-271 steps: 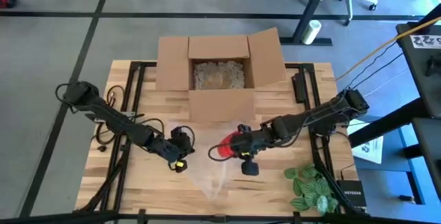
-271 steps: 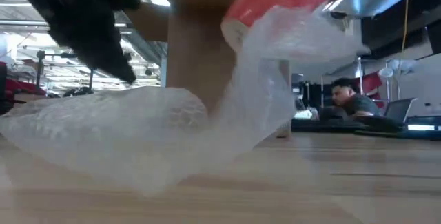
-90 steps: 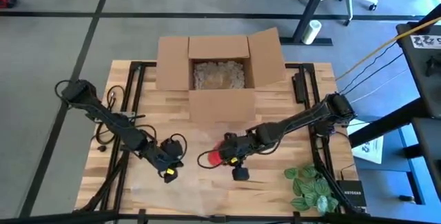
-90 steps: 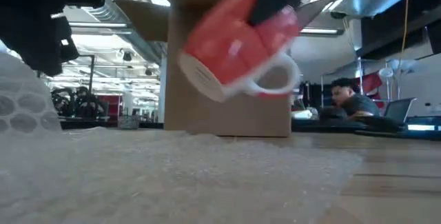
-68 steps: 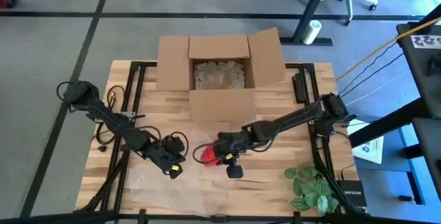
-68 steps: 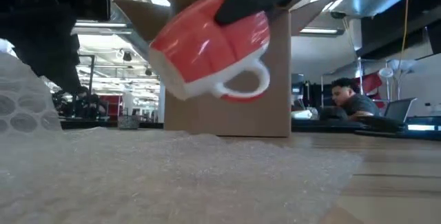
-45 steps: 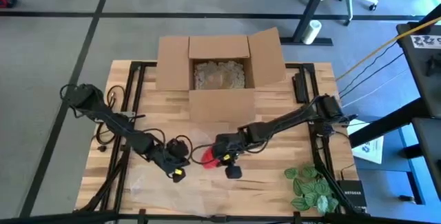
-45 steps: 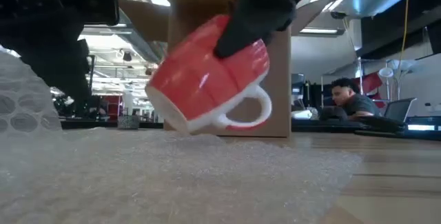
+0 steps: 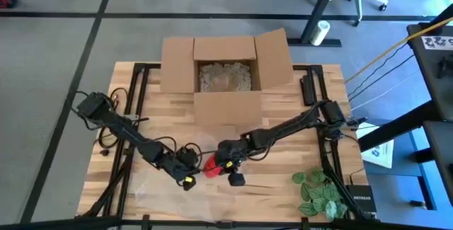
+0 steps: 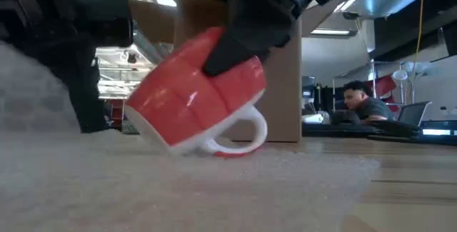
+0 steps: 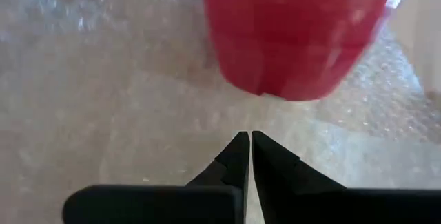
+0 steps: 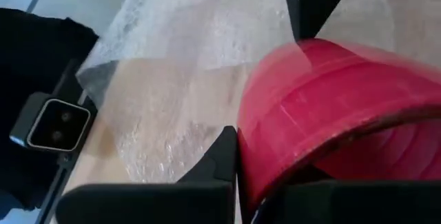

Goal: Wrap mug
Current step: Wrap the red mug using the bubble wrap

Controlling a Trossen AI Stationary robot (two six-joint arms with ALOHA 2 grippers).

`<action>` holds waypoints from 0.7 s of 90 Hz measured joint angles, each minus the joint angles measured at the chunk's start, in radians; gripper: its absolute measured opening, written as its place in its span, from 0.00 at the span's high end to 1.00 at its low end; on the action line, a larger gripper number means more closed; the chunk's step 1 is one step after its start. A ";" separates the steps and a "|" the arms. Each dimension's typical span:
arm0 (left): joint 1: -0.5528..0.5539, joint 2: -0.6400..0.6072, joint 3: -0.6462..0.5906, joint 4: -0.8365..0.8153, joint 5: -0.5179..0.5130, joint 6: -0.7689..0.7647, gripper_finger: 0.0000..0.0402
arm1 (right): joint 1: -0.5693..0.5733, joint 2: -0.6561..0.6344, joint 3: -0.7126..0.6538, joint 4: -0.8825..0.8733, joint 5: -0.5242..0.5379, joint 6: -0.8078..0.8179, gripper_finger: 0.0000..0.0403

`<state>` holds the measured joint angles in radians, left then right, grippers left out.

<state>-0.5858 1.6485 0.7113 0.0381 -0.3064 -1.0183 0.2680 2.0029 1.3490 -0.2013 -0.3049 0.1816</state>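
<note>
A red mug with a white handle lies tilted on a sheet of clear bubble wrap at the table's near middle. My right gripper is shut on the mug and comes at it from the right. Just left of the mug, my left gripper is shut with nothing between its fingers. It points at the mug's red wall over the wrap. I cannot tell whether its tips touch the wrap. My right gripper holds the mug by its raised end. One finger lies on the outside of the red wall, and the mug hides part of the other. The fingers slant down from the table's right. The mug is tilted, its lower edge and handle down on the wrap.
An open cardboard box with loose fill stands at the far middle of the table. A green plant lies at the near right corner. Cables run along the left side. Beyond the table a person sits at a desk.
My right gripper has come down and toward the table's left with the mug, which was hanging clear and now sits tilted on the bubble wrap. My left gripper has moved right, closer to the mug.
</note>
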 joint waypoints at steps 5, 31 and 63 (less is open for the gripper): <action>-0.004 0.010 0.000 -0.004 0.004 -0.036 1.00 | 0.000 0.000 0.001 -0.021 0.002 0.006 1.00; -0.088 0.030 0.081 -0.246 -0.109 -0.181 1.00 | 0.000 -0.002 0.002 -0.081 0.007 0.018 1.00; -0.218 0.031 0.225 -0.441 -0.189 -0.367 1.00 | -0.005 -0.024 -0.001 -0.160 0.127 0.050 1.00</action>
<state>-0.8041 1.6791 0.9364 -0.4027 -0.4950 -1.3848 0.2626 1.9793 1.3479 -0.3615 -0.1783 0.2314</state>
